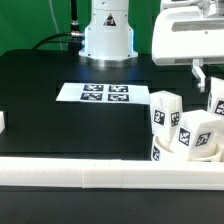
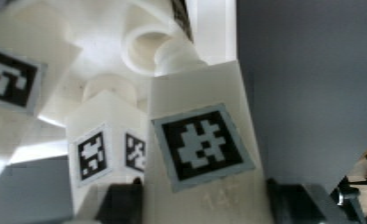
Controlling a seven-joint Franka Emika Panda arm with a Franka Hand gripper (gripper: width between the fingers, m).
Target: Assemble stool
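On black table (image 1: 40, 90) toward exterior view's right, just behind front rail (image 1: 100, 178): seat (image 1: 183, 154) with tagged legs (image 1: 165, 111) bunched upright at it. Gripper (image 1: 203, 77) hovering above the cluster, jaws partly closed, clamping a tagged leg; wrist view close on one leg's tag, seen between dark fingertips (image 2: 301, 200). Marker board (image 1: 97, 95) flat mid-table, apart from stool parts.
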